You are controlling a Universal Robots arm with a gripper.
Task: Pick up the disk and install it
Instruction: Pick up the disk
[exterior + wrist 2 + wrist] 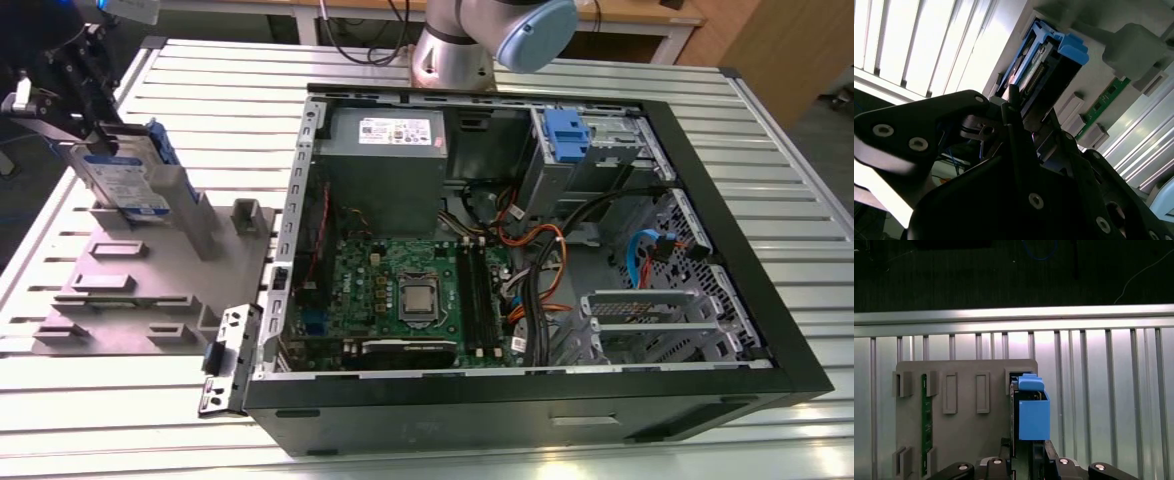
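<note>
The disk is a flat rectangular unit with a silver-grey metal body, a white-and-blue label and blue plastic side rails. It is stood on edge, slightly tilted, in a slot of the matt grey fixture plate, at the exterior view's left. The plate is formed with raised rectangular pockets and is laid on the ribbed aluminium table. A narrow green circuit strip is seated in another pocket, apart from the disk. Just beside the plate, the black-framed computer case is laid open. Its green motherboard is exposed, and a blue plastic clip is fitted in a metal bay.

The arm, with rounded silver and grey-blue joints, is seen beyond the case. The black gripper is presented to the free end of the disk, in line with its narrow edge, as shown in the first wrist view. The gripper is clamped on the disk.
</note>
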